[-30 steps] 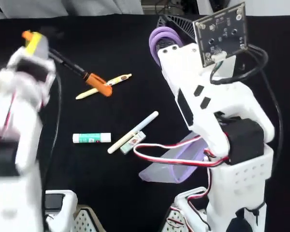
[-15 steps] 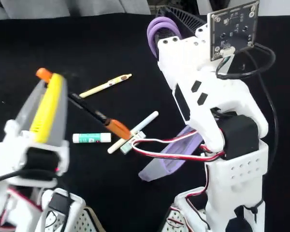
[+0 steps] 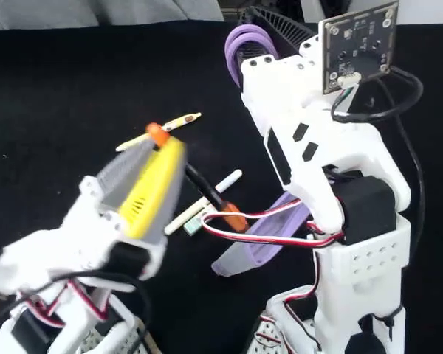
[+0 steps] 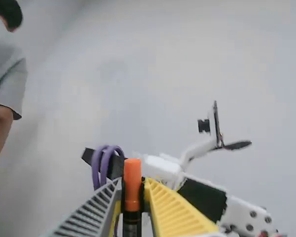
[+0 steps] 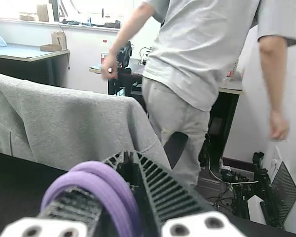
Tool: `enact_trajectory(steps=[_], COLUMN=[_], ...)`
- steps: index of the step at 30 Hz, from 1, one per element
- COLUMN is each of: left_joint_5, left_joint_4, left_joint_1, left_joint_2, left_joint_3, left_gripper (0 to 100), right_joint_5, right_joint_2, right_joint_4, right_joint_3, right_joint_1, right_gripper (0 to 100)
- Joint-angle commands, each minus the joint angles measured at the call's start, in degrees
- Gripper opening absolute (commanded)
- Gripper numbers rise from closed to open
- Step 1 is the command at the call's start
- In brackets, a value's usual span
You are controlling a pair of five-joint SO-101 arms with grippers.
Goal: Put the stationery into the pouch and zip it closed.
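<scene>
High view shows the left gripper [image 3: 171,147] pinching a marker [image 3: 210,193] aslant, orange tip down beside the purple pouch [image 3: 255,251] over the black table [image 3: 74,88]; left wrist view adds its orange rear end and a pale wall; right wrist view shows the right gripper [image 5: 126,156], closed, before a grey cloth [image 5: 64,123].

pouch [image 3: 241,259] half hidden, left arm [image 3: 59,254] blurred

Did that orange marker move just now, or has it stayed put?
Yes. Held in the left gripper, the marker has swung from above the pencil, which stayed put, down toward the pouch; its orange tip now lies past the white pen.
</scene>
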Motion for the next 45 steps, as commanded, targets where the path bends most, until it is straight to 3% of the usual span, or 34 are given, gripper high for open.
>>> enact_trajectory(steps=[1,7,14,21,30,39,45], left_joint_5=[-10.11,-20.57,-21.19,-21.19,-20.66,-21.10,-21.27], left_joint_4=[-0.97,-1.41,-7.38,-7.21,-7.12,-6.42,-6.86], left_joint_1=[9.45,18.68,17.54,16.13,16.75,26.59,27.12], left_joint_2=[-0.53,-0.62,-0.09,1.05,14.59,18.11,18.02], left_joint_3=[3.12,9.45,6.29,-1.54,-13.05,-8.40,-6.64], left_gripper=[3,3,3,3,3,3,3], right_joint_5=[-0.09,-0.09,-0.09,0.00,0.00,0.09,1.67], right_joint_2=[0.13,-0.22,-0.13,0.13,0.13,0.13,0.13], right_joint_4=[-1.49,-1.32,-1.32,-1.58,-1.58,-2.20,-2.46], right_joint_3=[-0.04,-0.04,-0.04,-0.04,-0.04,-0.57,-0.31], right_joint_1=[-0.35,-0.35,-0.35,-0.35,0.53,6.95,7.21], right_gripper=[1.1,1.1,1.1,1.1,1.1,1.1,1.1])
